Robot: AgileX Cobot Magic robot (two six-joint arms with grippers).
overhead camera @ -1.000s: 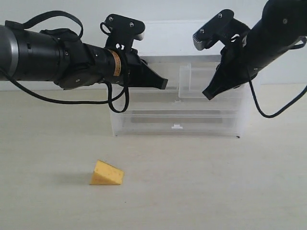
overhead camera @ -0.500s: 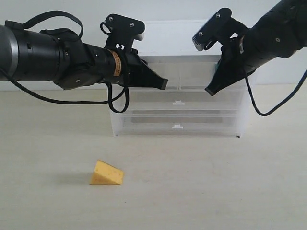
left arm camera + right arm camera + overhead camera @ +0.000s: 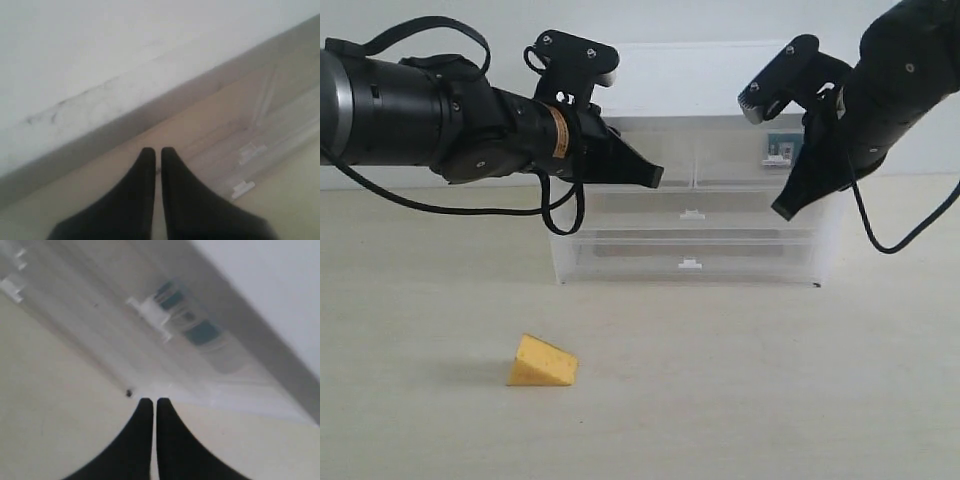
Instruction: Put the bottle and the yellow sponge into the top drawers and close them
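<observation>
**Bottle stowed, sponge half not yet begun**

The bottle [image 3: 780,148] sits inside the right top drawer [image 3: 740,165], its teal label showing through the clear front, and that drawer looks pushed home. The yellow sponge [image 3: 542,362] lies alone on the table [image 3: 770,380], well in front of the drawer unit [image 3: 700,80] and well apart from both arms. So you are, as I judge it, at the start of the sponge half.

Your left gripper [image 3: 655,177] hangs in front of the left top drawer [image 3: 670,150] with its jaws together on nothing. Your right gripper [image 3: 785,210] is also pressed closed and empty, just off the unit's right front.

Next you need that left drawer pulled out (its handle is hidden behind the gripper, so approach carefully). Then spread the jaws, drop to the sponge and take the wedge across its flat sides.

The table is pale, matte and bare apart from these things, with a plain white wall [image 3: 680,20] behind.
</observation>
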